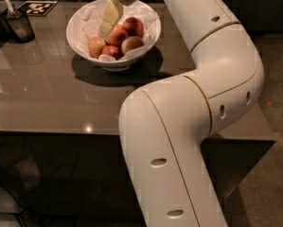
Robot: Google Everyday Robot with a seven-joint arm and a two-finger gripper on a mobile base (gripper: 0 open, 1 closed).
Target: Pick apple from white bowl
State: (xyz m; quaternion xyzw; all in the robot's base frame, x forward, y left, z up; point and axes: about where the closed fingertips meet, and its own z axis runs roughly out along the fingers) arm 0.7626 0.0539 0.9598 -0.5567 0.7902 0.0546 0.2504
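I can read no words, numbers or brand names here. The one sign is a square black-and-white marker (37, 7) lying flat on the table (46, 93), near its far left corner, at about ten o'clock from the bowl (77, 44). Its white blocks on black form a coded pattern, not letters I can make out. My gripper (105, 30) reaches down into the bowl from twelve o'clock, its tip at the apples (131, 27), and shows no print.
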